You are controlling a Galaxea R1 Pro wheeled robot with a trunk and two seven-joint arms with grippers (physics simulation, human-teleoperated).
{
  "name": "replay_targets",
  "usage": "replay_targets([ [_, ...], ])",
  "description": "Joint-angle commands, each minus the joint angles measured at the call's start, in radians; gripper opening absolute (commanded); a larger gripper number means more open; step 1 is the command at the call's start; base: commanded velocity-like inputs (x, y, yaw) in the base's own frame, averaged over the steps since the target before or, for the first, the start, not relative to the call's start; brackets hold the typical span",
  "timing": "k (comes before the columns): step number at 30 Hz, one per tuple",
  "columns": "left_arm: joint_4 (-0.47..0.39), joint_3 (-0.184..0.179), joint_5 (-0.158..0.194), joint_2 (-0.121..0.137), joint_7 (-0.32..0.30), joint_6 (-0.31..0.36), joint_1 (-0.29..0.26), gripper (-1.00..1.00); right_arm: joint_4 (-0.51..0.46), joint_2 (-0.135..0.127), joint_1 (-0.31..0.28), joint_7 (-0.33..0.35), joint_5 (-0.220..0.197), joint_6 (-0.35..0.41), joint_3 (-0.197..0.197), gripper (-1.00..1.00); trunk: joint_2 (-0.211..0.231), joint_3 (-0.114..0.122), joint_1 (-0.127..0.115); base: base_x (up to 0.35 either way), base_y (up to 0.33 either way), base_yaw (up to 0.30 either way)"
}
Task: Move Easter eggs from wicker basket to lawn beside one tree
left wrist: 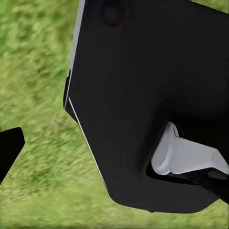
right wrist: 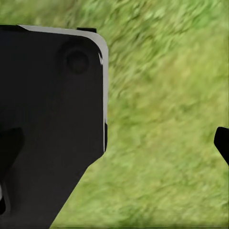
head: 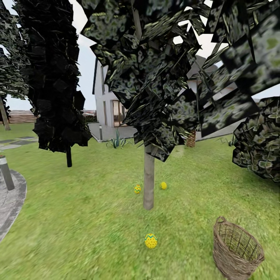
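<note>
outside, on the far left of the head view, a curved grey paved patio point(head: 11, 198) edges the lawn point(head: 85, 217), with a short grey post point(head: 6, 172) standing on it. next comes a near-black tree point(head: 54, 74) on a thin black trunk, well apart from the eggs. behind it stands the white house point(head: 111, 105), with a spiky plant point(head: 117, 140) at its paved edge. in the middle rises the tree point(head: 148, 179) with a pale grey-beige trunk and dark, pale-flecked leaf clumps overhead. three easter eggs lie on the grass around it: one egg point(head: 137, 189) just left of the trunk, a second egg point(head: 163, 185) just right of it, and a third egg point(head: 151, 240), banded with blue zigzag, nearer the camera and a little apart from the base. further right a short palm point(head: 191, 139) shows beyond the branches. at the lower right the wicker basket point(head: 236, 251) sits tilted on the grass, its open mouth showing bare weave inside, and a leafy bush point(head: 258, 144) hangs above it. both wrist views show dark housing over blurred grass; i cannot tell how the left or right fingers stand.
</note>
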Motion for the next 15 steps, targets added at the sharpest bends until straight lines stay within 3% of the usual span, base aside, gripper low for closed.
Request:
replay_targets([
  [1, 0.002, 0.005, 0.002, 0.001, -0.003, -0.004, 0.0, 1.0, 0.003, 0.0, -0.001, -0.004, 0.011, -0.001, -0.008, 1.0, -0.001, 0.0, 0.0, -0.226, 0.0, 0.0],
  [15, 0.002, 0.005, 0.001, -0.002, -0.003, -0.021, 0.002, 1.0, 0.005, 0.0, 0.0, -0.004, 0.011, -0.001, -0.008, 1.0, -0.001, 0.0, 0.0, -0.033, 0.0, 0.0],
])
